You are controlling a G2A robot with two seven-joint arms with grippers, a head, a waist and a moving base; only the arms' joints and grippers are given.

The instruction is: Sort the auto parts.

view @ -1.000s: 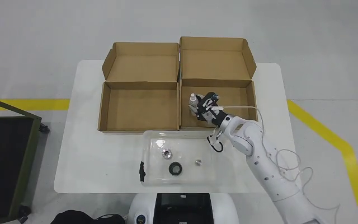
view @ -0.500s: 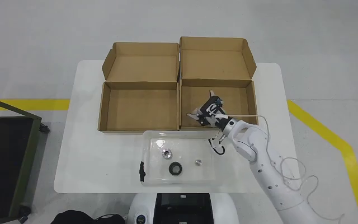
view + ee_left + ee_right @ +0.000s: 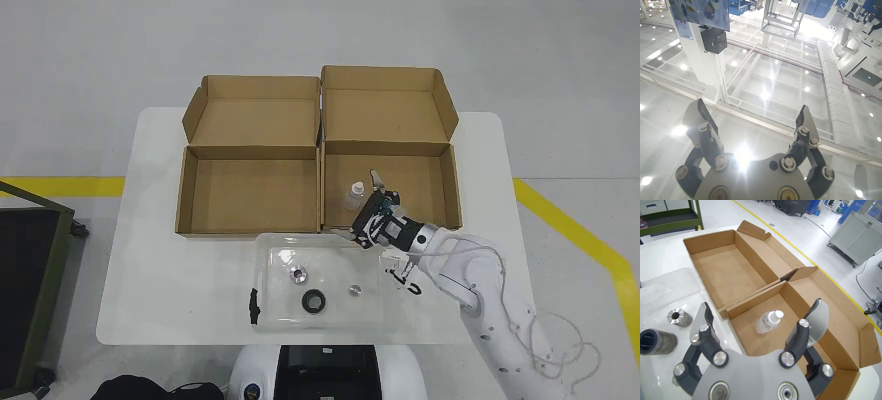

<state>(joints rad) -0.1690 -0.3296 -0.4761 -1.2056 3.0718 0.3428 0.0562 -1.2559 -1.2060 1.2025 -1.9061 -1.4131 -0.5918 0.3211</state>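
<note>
A small white bottle stands in the right cardboard box, near its left wall. My right gripper is open and empty, above the box's near edge, apart from the bottle. In the clear tray lie a silver slotted sleeve, a dark ring bushing and a small silver nut. The left cardboard box holds nothing. My left gripper is open, pointing up at a ceiling.
Both boxes have their lids folded back toward the table's far edge. A black piece sits at the tray's left rim. A green cart stands left of the table. White tabletop lies bare on the left.
The right gripper let go of the white bottle, which now stands in the right box, and drew back toward the tray with its fingers open.
</note>
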